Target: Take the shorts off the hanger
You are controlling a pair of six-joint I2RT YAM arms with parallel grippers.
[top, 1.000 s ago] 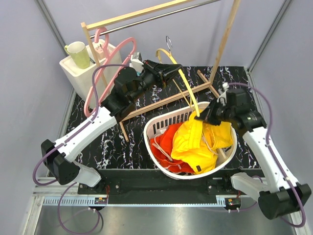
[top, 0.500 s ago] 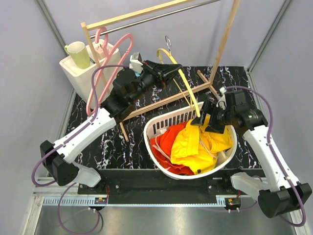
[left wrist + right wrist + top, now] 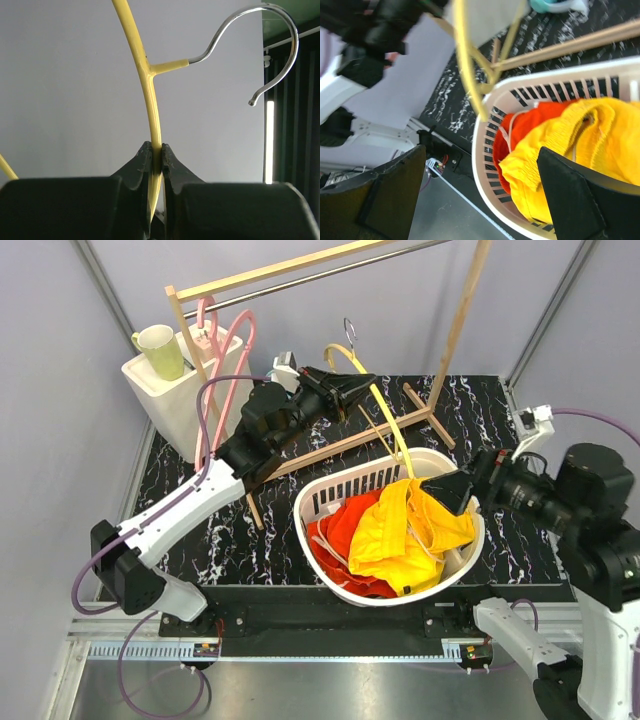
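My left gripper (image 3: 345, 390) (image 3: 156, 155) is shut on the yellow hanger (image 3: 385, 425) (image 3: 135, 45), holding it up over the back of the table, metal hook (image 3: 280, 30) uppermost. The hanger's lower end reaches the rim of the white basket (image 3: 318, 495) (image 3: 481, 150); no fabric shows on it. The yellow shorts (image 3: 405, 535) (image 3: 580, 145) lie crumpled in the basket on top of the orange-red shorts (image 3: 340, 530) (image 3: 520, 130). My right gripper (image 3: 450, 490) (image 3: 480, 185) hovers above the basket's right side, open wide and holding nothing.
A wooden clothes rack (image 3: 330, 265) spans the back, its base bars (image 3: 350, 440) lying across the table behind the basket. Pink hangers (image 3: 215, 350) hang at its left end. A white box (image 3: 175, 395) with a green cup (image 3: 160, 348) stands back left.
My right gripper opened and let go of the yellow shorts, which settled into the basket; that arm then rose and drew back to the right. The left arm kept holding the hanger in place.
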